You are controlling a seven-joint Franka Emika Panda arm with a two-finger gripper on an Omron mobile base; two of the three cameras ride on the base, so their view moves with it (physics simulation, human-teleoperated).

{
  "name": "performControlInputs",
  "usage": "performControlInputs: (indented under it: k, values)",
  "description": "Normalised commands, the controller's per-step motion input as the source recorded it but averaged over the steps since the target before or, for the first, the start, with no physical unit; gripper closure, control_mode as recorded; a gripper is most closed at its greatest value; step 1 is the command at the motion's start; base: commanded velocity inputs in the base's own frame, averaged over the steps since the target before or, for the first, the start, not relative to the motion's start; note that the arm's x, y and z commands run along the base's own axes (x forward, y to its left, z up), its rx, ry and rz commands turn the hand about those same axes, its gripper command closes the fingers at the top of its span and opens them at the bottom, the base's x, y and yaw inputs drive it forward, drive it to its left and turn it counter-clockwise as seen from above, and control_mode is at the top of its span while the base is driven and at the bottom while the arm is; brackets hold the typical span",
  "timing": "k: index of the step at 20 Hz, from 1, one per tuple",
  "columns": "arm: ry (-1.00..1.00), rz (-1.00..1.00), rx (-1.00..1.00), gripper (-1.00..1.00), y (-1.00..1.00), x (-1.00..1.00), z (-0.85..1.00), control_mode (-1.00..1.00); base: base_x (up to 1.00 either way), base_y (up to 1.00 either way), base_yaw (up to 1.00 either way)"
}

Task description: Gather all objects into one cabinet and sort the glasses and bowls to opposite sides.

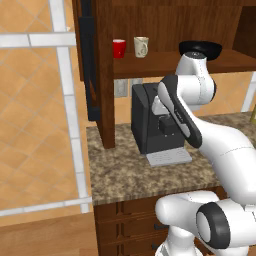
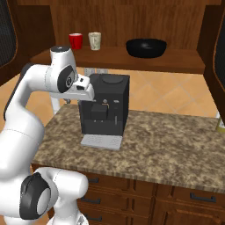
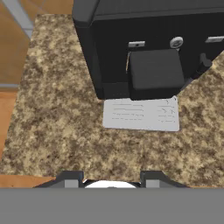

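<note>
In the open dark wooden cabinet [image 2: 184, 61] [image 1: 150, 62], a small red cup [image 2: 75, 41] [image 1: 118, 48] and a cream mug [image 2: 94, 40] [image 1: 141, 46] stand side by side at the left of the shelf. A wide black bowl [image 2: 146, 47] sits further right; in the left base view the bowl [image 1: 212, 49] is partly hidden behind my arm. My gripper [image 3: 110, 177] hangs above the counter in front of the coffee machine, well below the shelf. Its fingertips [image 3: 70, 178] stand apart with nothing between them.
A black coffee machine [image 2: 104, 103] [image 3: 153, 48] with a grey drip tray [image 3: 142, 114] stands on the speckled granite counter [image 2: 167, 145], under the cabinet. Cabinet doors hang open at the left [image 1: 89, 60] and right [image 2: 219, 48]. Drawers [image 2: 193, 197] lie below the counter edge.
</note>
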Motion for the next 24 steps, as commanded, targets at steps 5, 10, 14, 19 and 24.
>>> performControlInputs:
  k: [5, 10, 14, 19, 24]
  values:
    - [0.01, 0.00, 0.00, -1.00, 0.00, 0.00, 0.00, -1.00, 0.00, 0.00, 0.00]
    - [-0.10, 0.00, 0.00, -1.00, -0.01, -0.38, -0.06, -1.00, 0.00, 0.00, 0.00]
    - [-0.40, -0.04, -0.09, -1.00, -0.05, -0.54, 0.28, -1.00, 0.00, 0.00, 0.00]
    - [-0.47, -0.02, -0.15, -1.00, -0.13, -0.44, 0.60, -1.00, 0.00, 0.00, 0.00]
    - [-0.44, -0.05, -0.04, -1.00, -0.35, -0.37, 0.74, -1.00, 0.00, 0.00, 0.00]
